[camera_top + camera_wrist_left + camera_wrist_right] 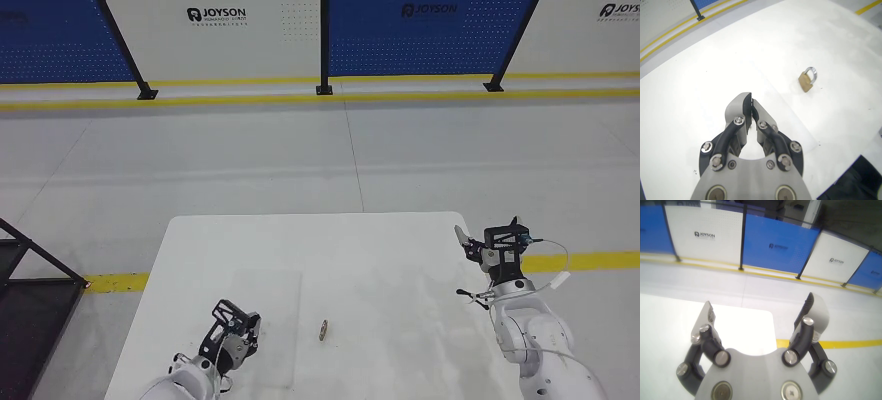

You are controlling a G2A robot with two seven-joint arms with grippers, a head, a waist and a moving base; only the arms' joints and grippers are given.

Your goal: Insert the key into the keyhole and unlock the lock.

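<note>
Left claw (752, 98), lower left of the top view: closed, pads pressed together. Whether anything thin is pinched between them cannot be confirmed. Brass padlock (806, 81), lower centre: stands on edge on the white table (400, 260), near that claw but apart from it, shackle closed. Right claw (760, 306), right of the frame at the table's far corner: open, holding nothing.

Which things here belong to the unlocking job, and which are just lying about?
Job: padlock on the table; left gripper, shut; right gripper, open.
Lying about: barrier panels; yellow floor lines; black rack.
</note>
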